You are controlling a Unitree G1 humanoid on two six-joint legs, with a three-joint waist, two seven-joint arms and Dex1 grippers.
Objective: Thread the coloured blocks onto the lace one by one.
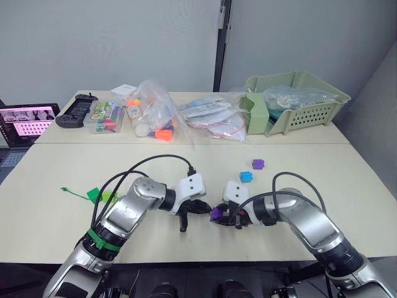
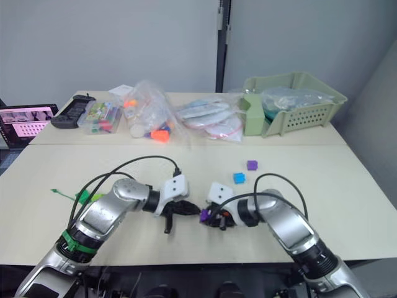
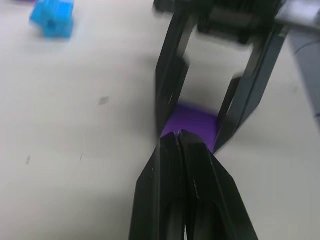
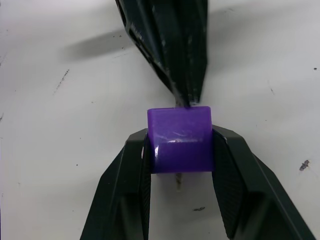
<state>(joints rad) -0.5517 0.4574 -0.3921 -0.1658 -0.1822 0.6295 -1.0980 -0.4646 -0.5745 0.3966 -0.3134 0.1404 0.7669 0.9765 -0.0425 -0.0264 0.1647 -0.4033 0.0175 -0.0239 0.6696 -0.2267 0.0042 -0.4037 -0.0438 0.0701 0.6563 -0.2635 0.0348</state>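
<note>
Low over the pale bench (image 1: pixel 62 217), right end effector (image 4: pixel 180 150) clamping a purple block (image 4: pixel 180 137), closed left end effector (image 3: pixel 181 142) nosing tip-first straight into its facing side.

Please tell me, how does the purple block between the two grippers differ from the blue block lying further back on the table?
The purple block is clamped between the right gripper's fingers, with the shut left gripper's tip touching it; the blue block lies free on the table, touched by nothing. The purple block sits nearer the robot; the blue one lies further back. Both are small plastic cubes.
</note>
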